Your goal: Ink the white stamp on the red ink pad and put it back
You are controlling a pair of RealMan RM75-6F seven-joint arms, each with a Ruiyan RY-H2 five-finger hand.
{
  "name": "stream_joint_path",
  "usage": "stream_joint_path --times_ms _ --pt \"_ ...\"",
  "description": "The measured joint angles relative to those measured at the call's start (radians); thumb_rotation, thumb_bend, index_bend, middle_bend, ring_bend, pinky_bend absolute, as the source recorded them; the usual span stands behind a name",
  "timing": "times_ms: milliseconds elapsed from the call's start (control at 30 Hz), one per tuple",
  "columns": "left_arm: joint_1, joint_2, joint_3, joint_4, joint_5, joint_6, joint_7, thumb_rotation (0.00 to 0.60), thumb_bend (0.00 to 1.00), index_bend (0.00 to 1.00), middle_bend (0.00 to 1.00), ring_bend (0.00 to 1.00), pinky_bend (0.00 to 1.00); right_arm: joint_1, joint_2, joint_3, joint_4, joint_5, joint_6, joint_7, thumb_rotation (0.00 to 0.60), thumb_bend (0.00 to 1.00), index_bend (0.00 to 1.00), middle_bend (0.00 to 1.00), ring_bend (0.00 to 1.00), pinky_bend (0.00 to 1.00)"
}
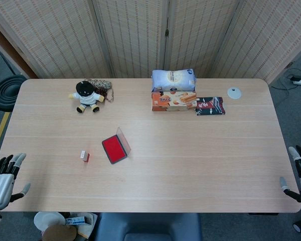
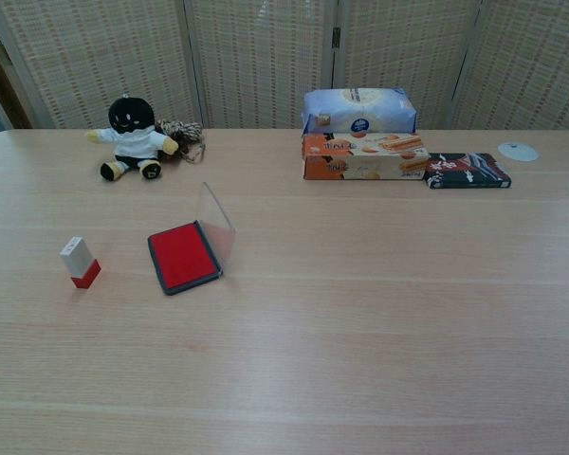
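The white stamp (image 1: 85,156) (image 2: 80,262) with a red base stands upright on the table, left of the red ink pad (image 1: 114,148) (image 2: 182,256). The pad lies open, its clear lid (image 2: 218,223) raised on the right side. My left hand (image 1: 3,182) hangs past the table's front left corner, fingers spread, holding nothing. My right hand (image 1: 300,173) sits off the front right corner, fingers apart and empty. Neither hand shows in the chest view. Both are far from the stamp and pad.
A plush toy (image 1: 87,96) with a bundle of cord (image 1: 101,84) sits at the back left. A white bag (image 1: 173,79), an orange snack box (image 1: 173,100) and a dark packet (image 1: 210,106) stand at the back middle. A small white disc (image 1: 234,92) lies further right.
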Motion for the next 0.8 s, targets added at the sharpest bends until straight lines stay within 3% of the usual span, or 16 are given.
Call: stream_joint_path --times_ms 300,433,667,800 --pt "-0.007 0.004 0.002 -0.006 0.020 -0.027 -0.017 0.600 0.30 0.00 0.00 0.00 0.00 0.000 0.003 -0.003 -0.003 -0.007 -0.004 0.012 0.600 0.38 0.02 0.00 0.00 0.00" --pt "-0.025 0.012 -0.007 -0.045 -0.001 -0.061 0.038 0.600 0.30 0.00 0.00 0.00 0.00 -0.001 0.013 0.002 0.004 0.006 -0.009 0.046 0.600 0.39 0.02 0.00 0.00 0.00" --pt "-0.129 -0.006 -0.078 -0.139 -0.182 -0.212 0.222 0.600 0.30 0.00 0.00 0.00 0.00 -0.003 0.035 0.011 0.029 0.005 -0.006 0.135 0.600 0.39 0.02 0.00 0.00 0.00" --pt "-0.216 -0.045 -0.130 -0.145 -0.335 -0.301 0.327 0.600 0.30 0.09 0.00 0.00 0.00 0.003 0.052 0.018 0.056 0.023 -0.037 0.211 0.600 0.39 0.02 0.00 0.00 0.00"
